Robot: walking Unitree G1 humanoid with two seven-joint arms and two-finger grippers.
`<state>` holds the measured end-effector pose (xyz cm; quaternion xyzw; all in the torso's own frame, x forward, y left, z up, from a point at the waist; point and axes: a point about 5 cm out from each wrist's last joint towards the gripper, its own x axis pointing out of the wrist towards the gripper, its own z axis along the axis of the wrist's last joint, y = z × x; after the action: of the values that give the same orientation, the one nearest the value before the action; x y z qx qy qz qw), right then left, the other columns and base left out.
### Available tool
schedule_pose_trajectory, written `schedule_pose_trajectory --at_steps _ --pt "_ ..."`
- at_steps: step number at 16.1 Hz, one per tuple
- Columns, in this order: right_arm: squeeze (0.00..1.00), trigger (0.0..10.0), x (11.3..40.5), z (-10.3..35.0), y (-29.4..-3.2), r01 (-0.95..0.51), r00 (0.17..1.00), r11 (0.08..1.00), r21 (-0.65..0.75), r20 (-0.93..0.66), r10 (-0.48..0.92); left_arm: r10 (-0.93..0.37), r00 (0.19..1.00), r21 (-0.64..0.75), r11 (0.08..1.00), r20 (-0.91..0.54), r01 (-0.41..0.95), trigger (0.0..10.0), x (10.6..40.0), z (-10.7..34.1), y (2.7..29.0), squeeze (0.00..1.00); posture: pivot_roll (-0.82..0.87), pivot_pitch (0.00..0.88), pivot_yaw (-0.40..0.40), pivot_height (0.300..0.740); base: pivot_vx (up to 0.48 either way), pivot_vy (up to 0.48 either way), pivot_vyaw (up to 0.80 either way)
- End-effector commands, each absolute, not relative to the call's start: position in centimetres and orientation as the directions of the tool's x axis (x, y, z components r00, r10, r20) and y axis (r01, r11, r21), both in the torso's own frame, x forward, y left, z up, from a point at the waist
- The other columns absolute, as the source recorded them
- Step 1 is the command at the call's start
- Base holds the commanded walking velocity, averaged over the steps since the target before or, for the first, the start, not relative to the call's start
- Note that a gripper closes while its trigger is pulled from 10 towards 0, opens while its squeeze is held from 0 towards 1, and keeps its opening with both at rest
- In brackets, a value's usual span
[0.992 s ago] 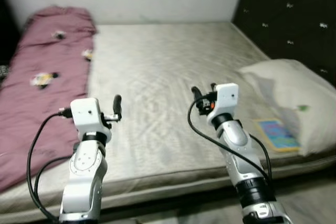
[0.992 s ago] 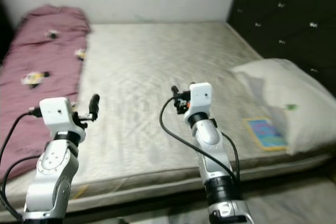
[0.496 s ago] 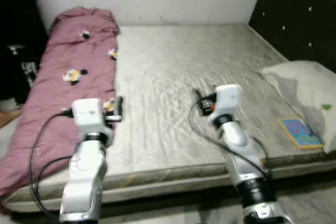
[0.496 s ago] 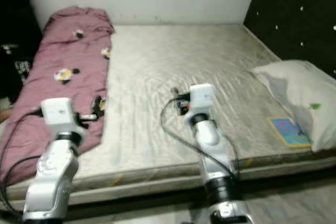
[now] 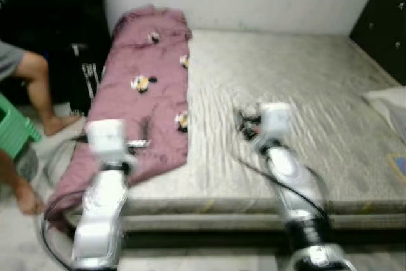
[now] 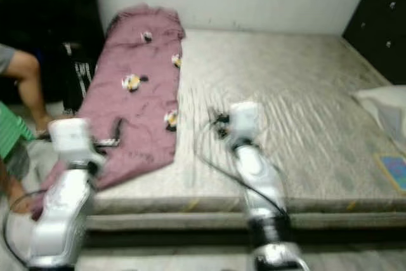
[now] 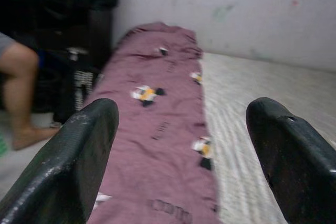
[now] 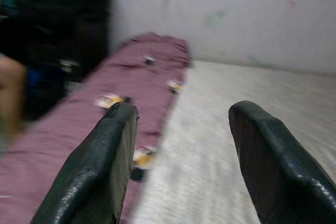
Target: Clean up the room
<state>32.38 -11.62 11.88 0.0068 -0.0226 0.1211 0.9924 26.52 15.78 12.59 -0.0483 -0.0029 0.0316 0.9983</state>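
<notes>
Blanket (image 5: 143, 99) lies lengthwise ahead of the left gripper (image 7: 184, 156), nearer it than the right gripper (image 8: 181, 156); both gape wide

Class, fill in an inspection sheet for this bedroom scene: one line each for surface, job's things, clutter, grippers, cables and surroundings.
Surface: grey-beige mattress against the white wall, its cover wrinkled.
Job's things: long maroon blanket with small cartoon-figure prints lies along the mattress's left side, its near end drooping over the edge.
Clutter: white pillow and a blue, yellow-edged book at the mattress's right edge.
Grippers: left gripper open, held above the blanket; right gripper open, over the mattress.
Cables: black cable loops beside the right arm.
Surroundings: a seated person's bare legs and a green stool at the left; black headboard at the right.
</notes>
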Motion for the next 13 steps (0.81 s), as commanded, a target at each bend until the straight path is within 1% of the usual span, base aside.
schedule_pose_trajectory --at_steps 1,13 --pt "0.00 10.0 32.55 12.17 -13.10 -0.199 0.979 0.980 -0.008 0.053 0.199 0.031 0.999 -0.116 0.993 0.011 -0.029 10.0 26.75 12.90 14.68 0.00 -0.03 0.000 -0.024 0.740 0.000 0.476 0.00" --pt "0.00 10.0 32.58 12.17 -13.09 -0.196 0.979 0.981 -0.004 0.054 0.196 0.030 0.999 -0.110 0.993 0.015 -0.028 10.0 26.74 12.89 14.66 0.00 -0.03 0.000 -0.024 0.740 0.000 0.474 0.00"
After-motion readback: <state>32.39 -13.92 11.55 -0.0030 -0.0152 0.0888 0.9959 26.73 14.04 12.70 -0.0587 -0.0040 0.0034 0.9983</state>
